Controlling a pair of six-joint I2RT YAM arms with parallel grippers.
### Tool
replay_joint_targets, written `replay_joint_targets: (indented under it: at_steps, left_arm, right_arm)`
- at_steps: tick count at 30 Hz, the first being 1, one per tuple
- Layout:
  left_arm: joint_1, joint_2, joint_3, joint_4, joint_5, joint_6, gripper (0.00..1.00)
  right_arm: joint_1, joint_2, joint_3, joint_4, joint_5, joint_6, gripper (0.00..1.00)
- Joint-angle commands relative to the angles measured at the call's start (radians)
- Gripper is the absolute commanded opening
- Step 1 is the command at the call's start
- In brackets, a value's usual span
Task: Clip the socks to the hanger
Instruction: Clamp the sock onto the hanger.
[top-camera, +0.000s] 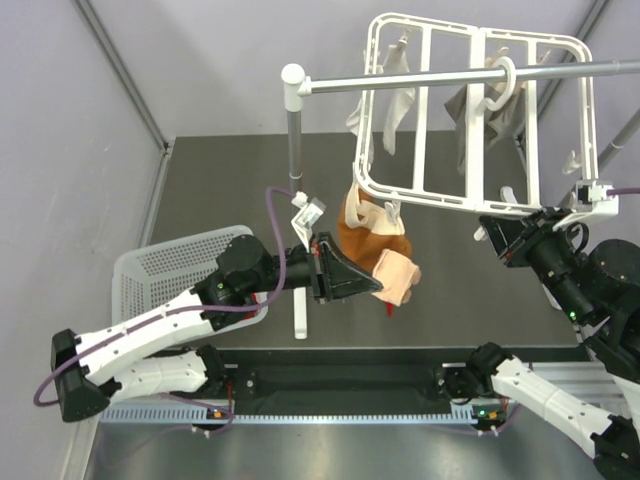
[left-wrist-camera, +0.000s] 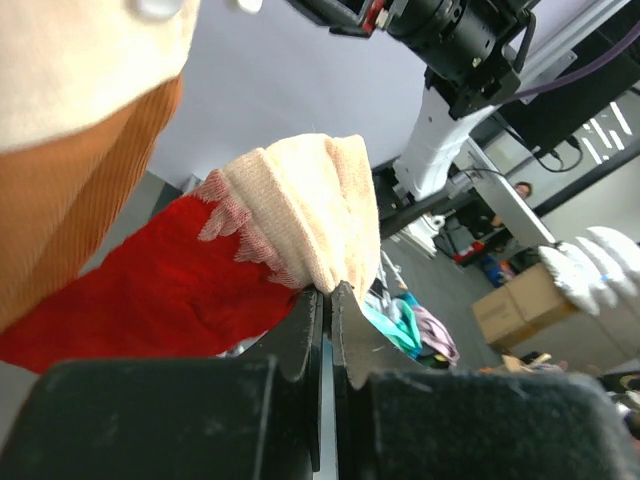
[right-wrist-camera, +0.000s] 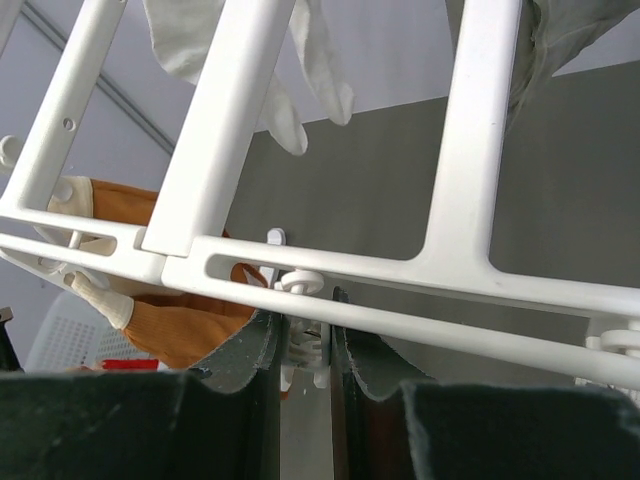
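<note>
The white hanger hangs tilted from the rail. White socks and a grey one are clipped at its far side, and an orange sock hangs from its near-left corner. My left gripper is shut on the pale cuff of a red sock, held just below the orange sock. My right gripper is at the hanger's near rail. Its jaws are closed on a small white clip peg dangling under that rail.
The grey metal stand has its pole at the table's middle and its rail running right. A white perforated basket sits at the left, beside my left arm. Grey walls close in the left side and the back.
</note>
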Motion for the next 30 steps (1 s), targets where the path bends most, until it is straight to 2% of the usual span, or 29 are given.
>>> replay_joint_targets:
  at_steps: [1,3,5,7,8,11,13,16,23,26,30]
  left_arm:
    - [-0.101,0.056,0.105,0.061,-0.193,0.12,0.0]
    - [-0.141,0.094,0.14,0.052,-0.273,0.14,0.0]
    - [-0.203,0.169,0.174,0.051,-0.448,0.146,0.0]
    - [-0.233,0.209,0.197,0.048,-0.492,0.153,0.0]
    - [-0.245,0.228,0.206,0.048,-0.59,0.161,0.0]
    - [-0.267,0.294,0.217,0.053,-0.764,0.173,0.0]
    - [-0.267,0.332,0.209,0.102,-0.81,0.166,0.0]
    - [-0.267,0.376,0.206,0.182,-0.824,0.149,0.0]
    - [-0.267,0.436,0.281,0.217,-0.775,0.132,0.0]
    - [-0.267,0.423,0.263,0.246,-0.76,0.13,0.0]
    - [-0.267,0.398,0.214,0.375,-0.734,0.121,0.0]
  right_arm:
    - [0.012,0.015,-0.013,-0.007,-0.038,0.011,0.0]
    - [0.012,0.009,-0.014,-0.003,-0.043,0.017,0.0]
    - [0.012,0.0,-0.016,0.006,-0.057,0.023,0.0]
    - [0.012,-0.008,-0.017,0.01,-0.058,0.027,0.0]
    - [0.012,-0.011,-0.014,0.011,-0.064,0.034,0.0]
    - [0.012,-0.018,-0.008,0.016,-0.069,0.041,0.0]
    - [0.012,-0.023,-0.01,0.023,-0.08,0.047,0.0]
    - [0.013,-0.023,-0.014,0.028,-0.103,0.052,0.0]
    - [0.012,-0.029,-0.028,0.029,-0.104,0.052,0.0]
    - [0.012,-0.034,-0.028,0.029,-0.104,0.049,0.0]
    - [0.013,-0.034,-0.03,0.03,-0.107,0.05,0.0]
